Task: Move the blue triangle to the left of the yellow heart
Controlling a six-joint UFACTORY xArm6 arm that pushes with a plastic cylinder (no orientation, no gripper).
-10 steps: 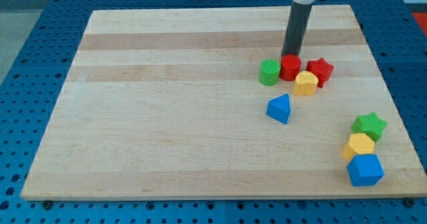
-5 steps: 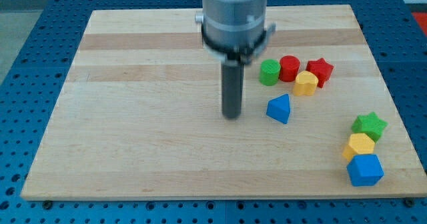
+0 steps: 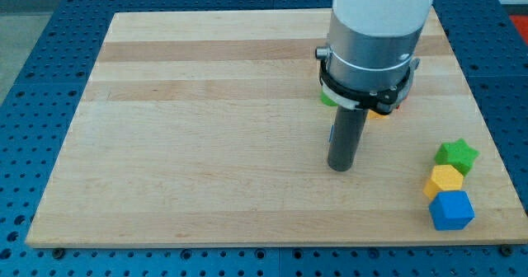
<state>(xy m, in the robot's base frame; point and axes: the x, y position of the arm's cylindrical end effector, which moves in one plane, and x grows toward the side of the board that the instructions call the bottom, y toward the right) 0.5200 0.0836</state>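
Note:
My tip (image 3: 340,168) rests on the wooden board (image 3: 190,145), right of its centre. The rod stands in front of the blue triangle, and only a thin blue sliver (image 3: 332,133) shows at the rod's left edge. I cannot tell whether the tip touches it. The arm's wide body covers the cluster above. Of the yellow heart only a small edge (image 3: 376,115) shows under the collar. A bit of the green cylinder (image 3: 327,99) and of the red star (image 3: 404,96) peek out. The red cylinder is hidden.
A green star (image 3: 456,154), a yellow block (image 3: 445,180) and a blue cube (image 3: 451,210) sit in a column near the board's lower right corner. The board's right edge is close to them.
The tip went from above the red cylinder to the left of the blue triangle, then right and down in front of it. The arm now hides most of the cluster.

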